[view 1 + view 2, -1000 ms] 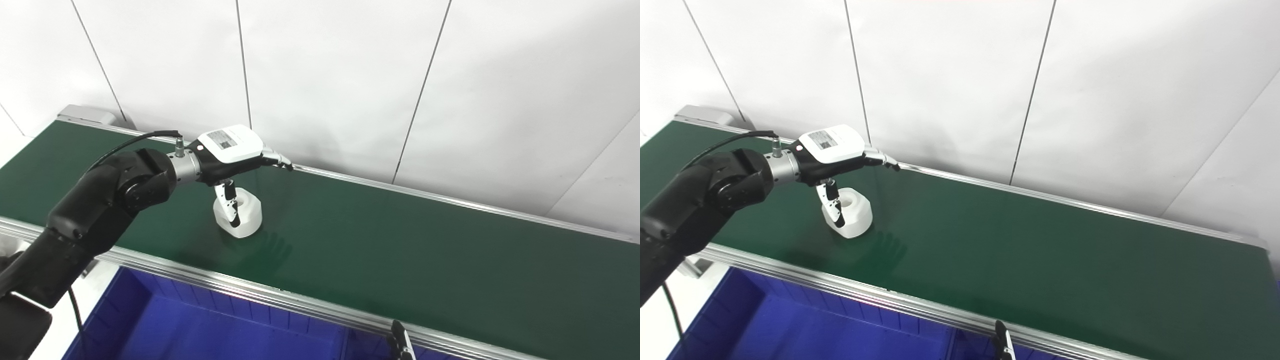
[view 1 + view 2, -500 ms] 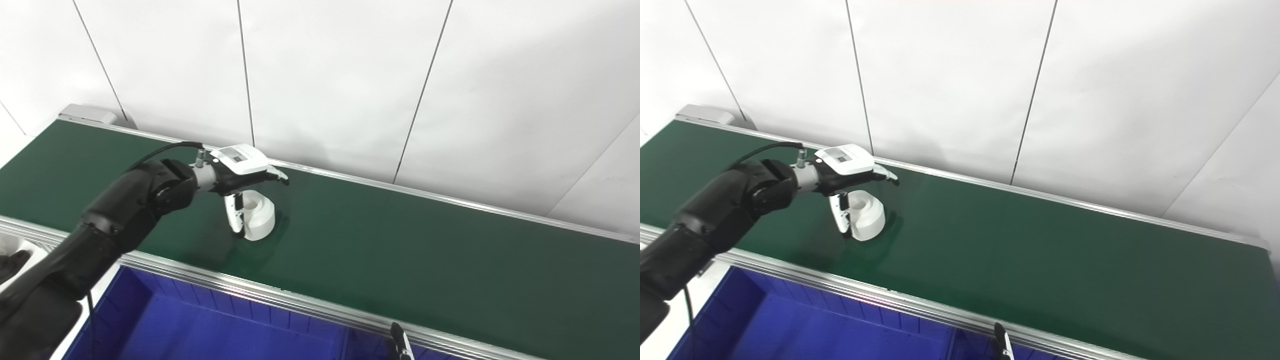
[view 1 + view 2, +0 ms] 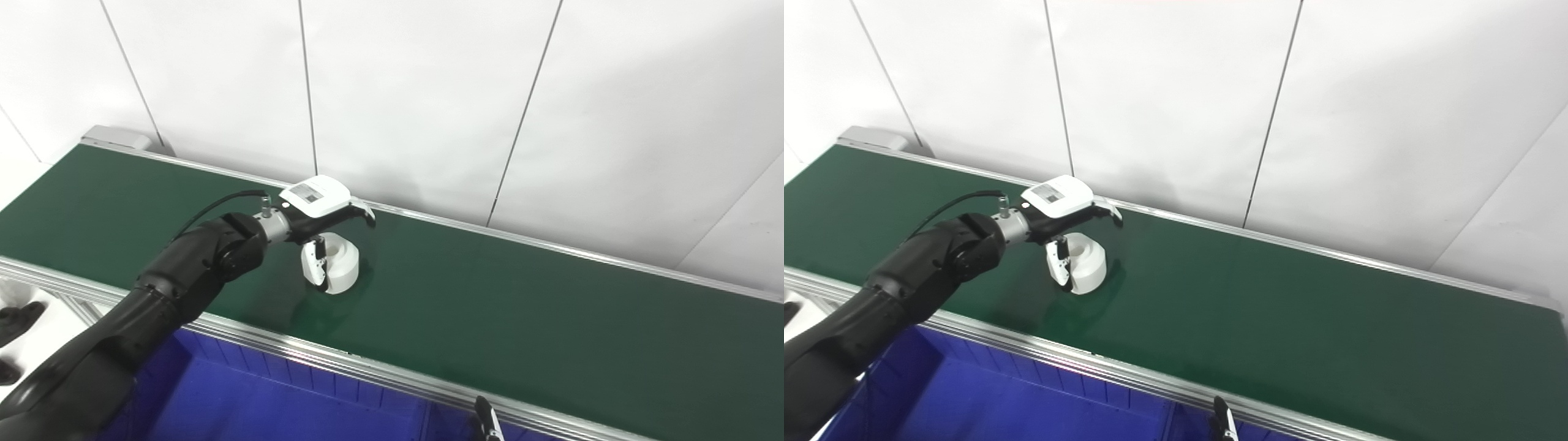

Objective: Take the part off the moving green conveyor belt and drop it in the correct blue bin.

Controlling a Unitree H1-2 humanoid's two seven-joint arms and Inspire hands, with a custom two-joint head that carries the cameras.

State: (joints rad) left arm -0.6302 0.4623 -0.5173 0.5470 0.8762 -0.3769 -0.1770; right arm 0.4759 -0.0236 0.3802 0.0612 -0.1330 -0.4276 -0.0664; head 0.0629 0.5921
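My left hand (image 3: 321, 205) hovered over the white ring-shaped part (image 3: 335, 262) on the green conveyor belt (image 3: 490, 306), fingers (image 3: 317, 269) spread around its rigid, seemingly light, smooth outer wall, not yet pinching.

- Bright, even light from overhead, white wall panels (image 3: 416, 92) nearly blown out.
- Soft shadow pools under the left hand (image 3: 318, 205), toward 6 o'clock on the belt (image 3: 520, 306).
- Sharp focus, edges a bit soft.
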